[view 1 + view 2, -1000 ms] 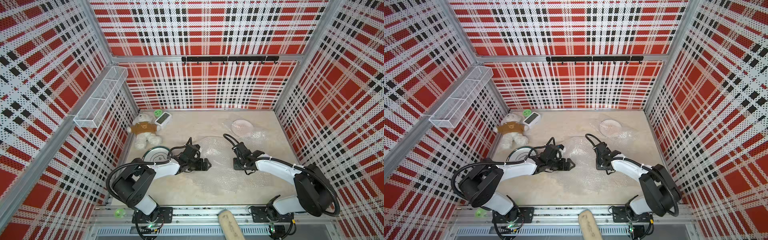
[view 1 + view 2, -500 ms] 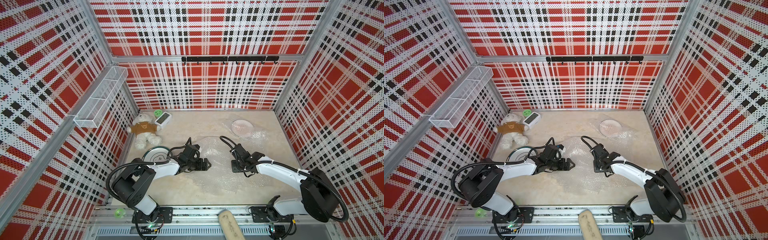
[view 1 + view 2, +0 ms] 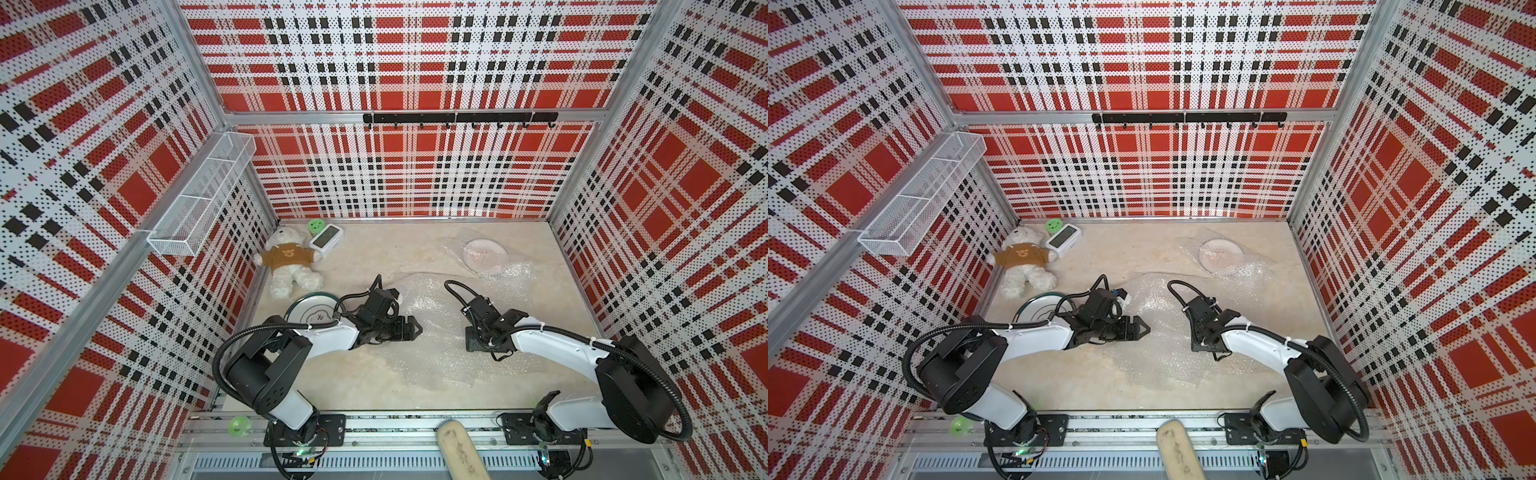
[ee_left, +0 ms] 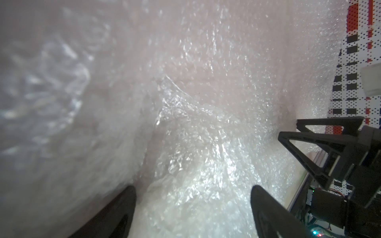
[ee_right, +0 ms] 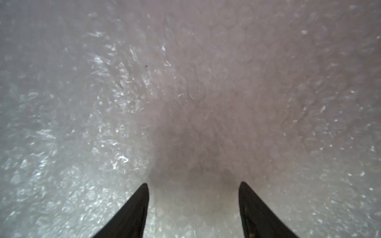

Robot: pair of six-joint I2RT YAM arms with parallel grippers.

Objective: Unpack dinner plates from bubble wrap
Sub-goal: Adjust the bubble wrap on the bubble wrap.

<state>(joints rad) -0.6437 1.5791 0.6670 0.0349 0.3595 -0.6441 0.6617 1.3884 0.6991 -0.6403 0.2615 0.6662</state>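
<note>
A large sheet of bubble wrap [image 3: 436,307] [image 3: 1163,316] lies crumpled across the middle of the table. My left gripper [image 3: 413,328] [image 3: 1142,328] [image 4: 192,186] is open at the sheet's left edge, with wrap between its fingers but not pinched. My right gripper [image 3: 473,345] [image 3: 1198,345] [image 5: 193,183] points down onto the sheet's right part, jaws open and only wrap beneath them. One white dinner plate with a dark rim [image 3: 309,309] [image 3: 1038,305] lies bare behind the left arm. A pinkish-marked plate [image 3: 484,255] [image 3: 1221,255] lies at the back right amid another wrap sheet [image 3: 511,272].
A teddy bear [image 3: 289,262], a white clock [image 3: 326,240] and a small green object [image 3: 315,225] sit in the back left corner. A wire basket [image 3: 203,199] hangs on the left wall and a hook rail [image 3: 459,118] on the back wall. A brush handle [image 3: 459,453] lies at the front edge.
My right gripper has gone from shut to open over the bubble wrap and shifted slightly. The left arm has not moved.
</note>
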